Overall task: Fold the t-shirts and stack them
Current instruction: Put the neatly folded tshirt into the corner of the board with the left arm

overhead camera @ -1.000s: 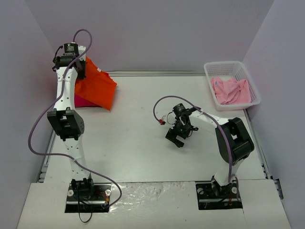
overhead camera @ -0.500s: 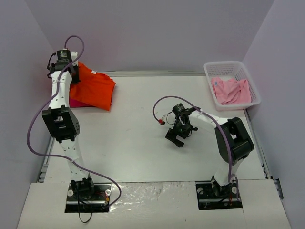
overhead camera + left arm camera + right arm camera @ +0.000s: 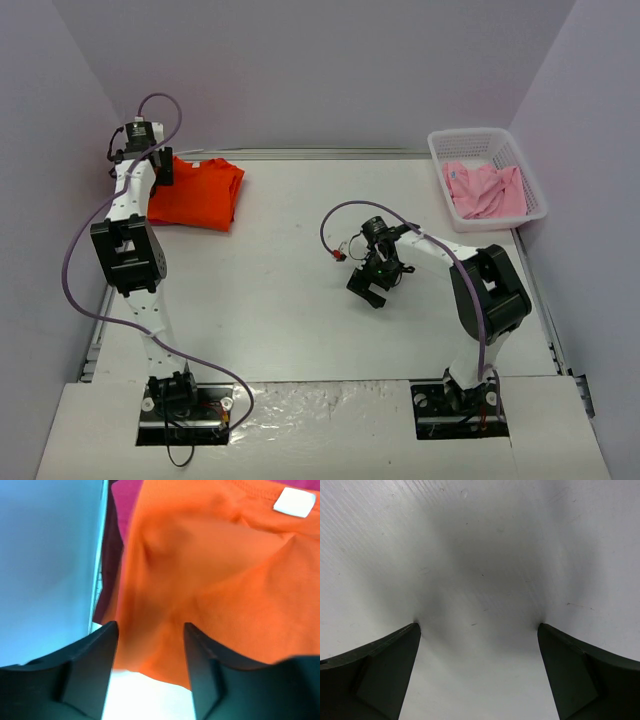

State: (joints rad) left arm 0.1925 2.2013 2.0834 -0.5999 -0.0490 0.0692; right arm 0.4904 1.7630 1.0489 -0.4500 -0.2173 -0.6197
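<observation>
The bright orange t-shirt (image 3: 200,195) lies folded at the far left of the table. In the left wrist view it (image 3: 225,580) fills the picture, a white label (image 3: 294,502) at its collar. The magenta-red t-shirt (image 3: 127,505) peeks out from under it. My left gripper (image 3: 160,170) hovers at the orange shirt's left edge, its jaws (image 3: 150,625) apart with no cloth pinched. The pale pink t-shirt (image 3: 485,190) lies crumpled in the basket. My right gripper (image 3: 368,290) (image 3: 477,626) stands wide open, tips down on the bare table.
The white lattice basket (image 3: 437,150) stands at the far right corner. The left wall (image 3: 45,555) is close beside my left gripper. Purple cables loop from both arms. A small red connector (image 3: 341,256) hangs by the right wrist.
The left gripper lowered the hanging orange shirt flat onto the magenta one and opened, letting it go. The right arm stayed still.
</observation>
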